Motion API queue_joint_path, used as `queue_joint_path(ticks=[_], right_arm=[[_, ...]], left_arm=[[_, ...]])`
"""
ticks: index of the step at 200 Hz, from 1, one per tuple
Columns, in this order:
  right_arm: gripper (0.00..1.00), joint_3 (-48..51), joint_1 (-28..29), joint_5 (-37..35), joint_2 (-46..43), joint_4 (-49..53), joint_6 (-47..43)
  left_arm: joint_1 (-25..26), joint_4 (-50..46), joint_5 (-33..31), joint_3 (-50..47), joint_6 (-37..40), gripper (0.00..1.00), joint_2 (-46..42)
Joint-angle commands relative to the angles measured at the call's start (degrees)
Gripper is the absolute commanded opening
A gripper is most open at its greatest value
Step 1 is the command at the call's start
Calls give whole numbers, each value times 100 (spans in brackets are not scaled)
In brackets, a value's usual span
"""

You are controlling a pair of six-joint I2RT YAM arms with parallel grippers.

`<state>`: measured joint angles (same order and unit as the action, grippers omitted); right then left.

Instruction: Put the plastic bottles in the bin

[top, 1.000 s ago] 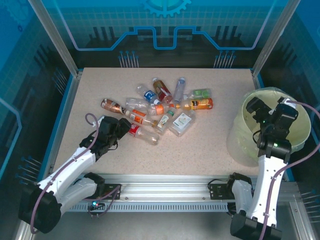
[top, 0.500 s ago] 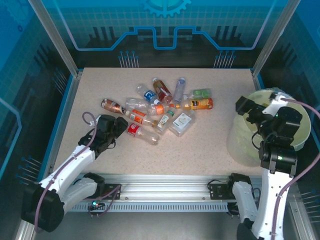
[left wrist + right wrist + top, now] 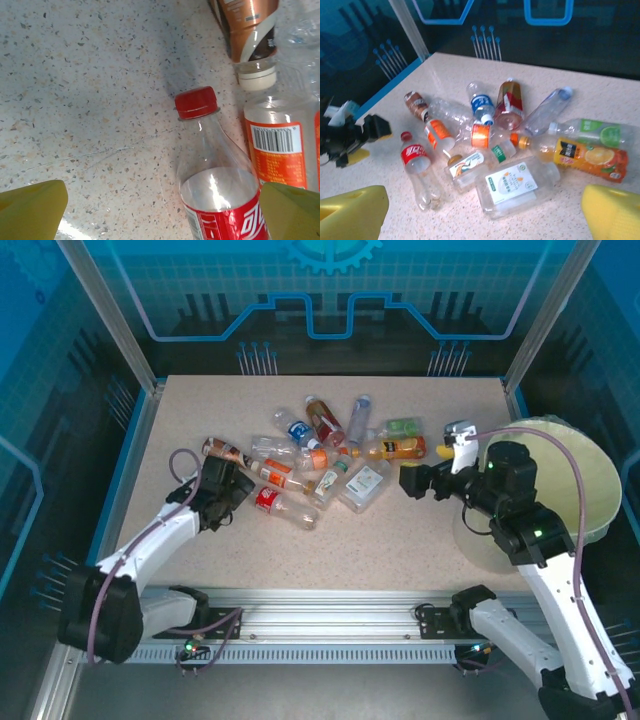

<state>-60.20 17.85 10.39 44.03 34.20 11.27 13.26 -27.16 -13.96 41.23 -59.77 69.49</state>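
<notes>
Stock on speckled desk (image 3: 400, 540):

1. Plastic bottles (image 3: 320, 455): approx. a dozen are lying in a loose heap, upper ctr of top view.
2. Red-label bottle (image 3: 215, 200): red cap. White lettering is running off the frame edge, not legible. It is lying between the tips of the left end effector (image 3: 232, 492), which is standing wide open w/ nothing gripped.
3. Brown-label bottle (image 3: 247, 20), white cap, upper right of left wrist view. Barcode bottle (image 3: 277, 150), orange label, is lying just beside item 2.
4. Right wrist view: orange-slice bottle (image 3: 590, 157) at right, lime-label bottle (image 3: 600, 134) above it, blue-label bottle (image 3: 482, 106) upper ctr, white-label bottle (image 3: 512, 185) lower ctr. Text too small to read.
5. Right end effector (image 3: 412, 482) is hovering between heap and bin, jaws wide open, empty.
6. Bin (image 3: 585, 465) is sitting at right edge, apart from the heap.
</notes>
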Motion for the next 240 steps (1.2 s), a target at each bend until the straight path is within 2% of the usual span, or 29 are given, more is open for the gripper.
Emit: queue_joint_path(ticks=[1, 31, 60, 90, 114, 158, 186, 204, 240], right_arm=[[100, 131, 79, 594, -27, -277, -176], [100, 108, 78, 791, -17, -248, -230], [100, 141, 84, 754, -17, -205, -309], [100, 186, 82, 658, -9, -159, -294], [100, 172, 84, 579, 26, -108, -309], [100, 177, 88, 568, 114, -62, -298], [100, 254, 103, 656, 123, -111, -313], [100, 322, 118, 700, 84, -204, -305], [100, 455, 163, 680, -15, -389, -247]], left_arm=[[-12, -248, 422, 271, -153, 99, 365], [6, 242, 813, 325, -432, 99, 787], [84, 435, 878, 535, -607, 99, 1280], [328, 779, 1015, 556, -779, 93, 1662], [403, 1023, 1138, 506, -837, 85, 1936], [449, 1146, 1176, 497, -667, 65, 2071], [460, 1358, 1084, 219, -514, 51, 1861], [466, 1713, 1150, -18, -224, 48, 1606], [567, 2188, 1080, -299, 266, 37, 963]])
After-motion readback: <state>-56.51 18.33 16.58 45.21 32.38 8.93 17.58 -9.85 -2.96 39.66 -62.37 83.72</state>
